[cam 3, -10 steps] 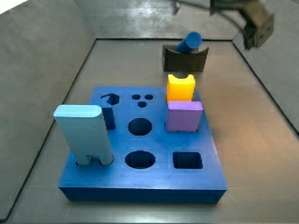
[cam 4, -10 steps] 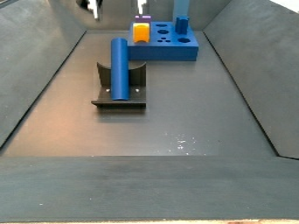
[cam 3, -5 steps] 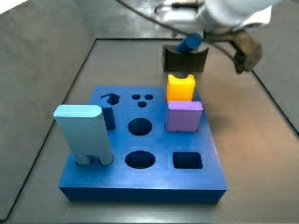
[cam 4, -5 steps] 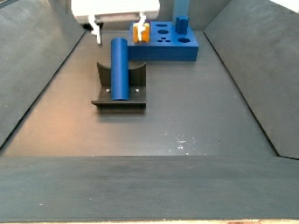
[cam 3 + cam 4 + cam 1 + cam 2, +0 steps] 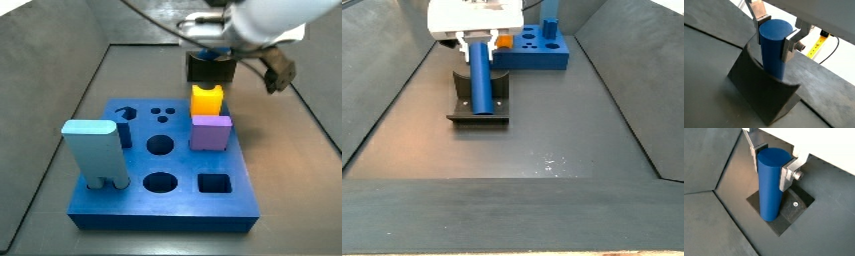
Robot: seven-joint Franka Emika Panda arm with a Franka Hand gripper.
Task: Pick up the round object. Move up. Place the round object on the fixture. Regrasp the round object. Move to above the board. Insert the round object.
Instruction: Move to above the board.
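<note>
The round object (image 5: 772,50), a dark blue cylinder peg, stands on end in the fixture (image 5: 757,95), its foot on the base plate (image 5: 791,215). My gripper (image 5: 775,35) is at the peg's upper end, with its silver fingers (image 5: 791,42) pressed on both sides of it. The same grip shows in the other wrist view, with the gripper (image 5: 771,158) on the peg (image 5: 771,183). In a side view the gripper (image 5: 480,42) is over the peg (image 5: 478,85) and fixture (image 5: 480,115). The gripper (image 5: 214,48) hides the peg above the fixture (image 5: 210,70). The blue holed board (image 5: 134,205) lies nearer.
On the board stand a pale blue block (image 5: 96,150), a yellow peg (image 5: 206,100) and a purple block (image 5: 210,130). The board (image 5: 543,60) sits just beside the fixture. Sloping grey tray walls (image 5: 382,110) bound the floor on both sides.
The gripper has come down from above the fixture onto the peg's upper end, and its fingers have closed from wide apart onto the peg. The peg and fixture have not moved.
</note>
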